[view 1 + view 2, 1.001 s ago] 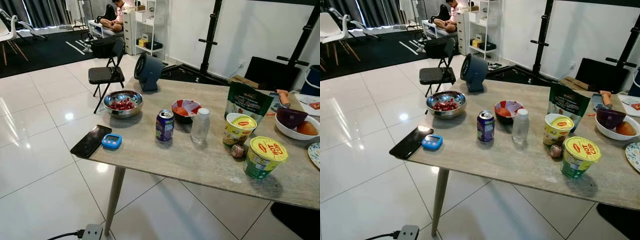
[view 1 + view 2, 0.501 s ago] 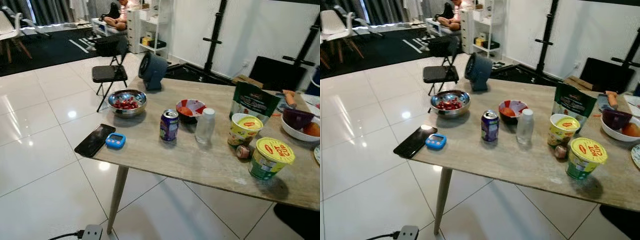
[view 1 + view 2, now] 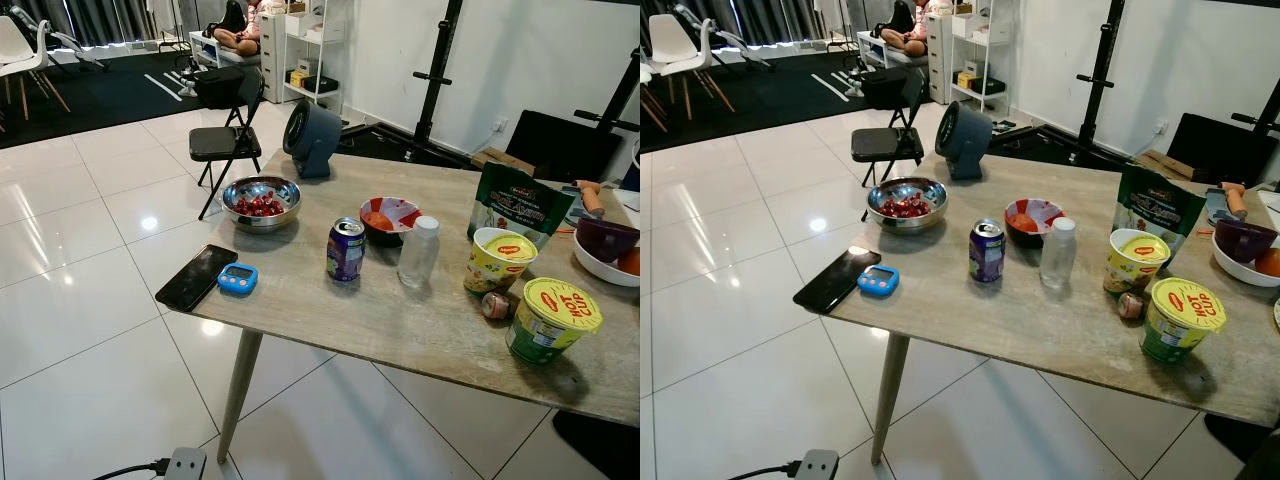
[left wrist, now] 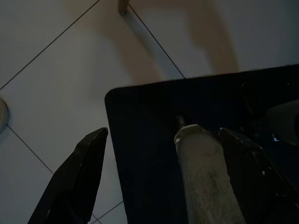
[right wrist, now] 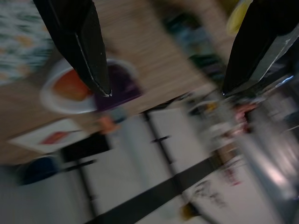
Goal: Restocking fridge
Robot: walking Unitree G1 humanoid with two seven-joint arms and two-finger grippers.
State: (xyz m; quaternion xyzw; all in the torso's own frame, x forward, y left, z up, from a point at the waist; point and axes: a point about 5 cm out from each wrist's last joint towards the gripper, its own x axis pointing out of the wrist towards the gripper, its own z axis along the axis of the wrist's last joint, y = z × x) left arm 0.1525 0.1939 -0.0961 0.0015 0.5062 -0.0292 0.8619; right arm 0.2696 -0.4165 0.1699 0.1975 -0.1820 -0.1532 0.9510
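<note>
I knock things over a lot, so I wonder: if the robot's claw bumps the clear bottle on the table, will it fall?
It probably would. The clear bottle is tall and narrow and stands upright, so a push near its white cap may tip it. It looks see-through and perhaps nearly empty, so likely light. Once down, its round shape could roll along the table, maybe toward the purple can.

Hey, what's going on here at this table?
Nothing is being handled yet. The robot faces a wooden table set with a purple drink can, a clear bottle, a metal bowl of red fruit, two noodle cups and a green snack bag. A phone and a blue timer lie near the table's corner. The right hand is open by the table's near right side; the left hand hangs open over the floor.
</note>
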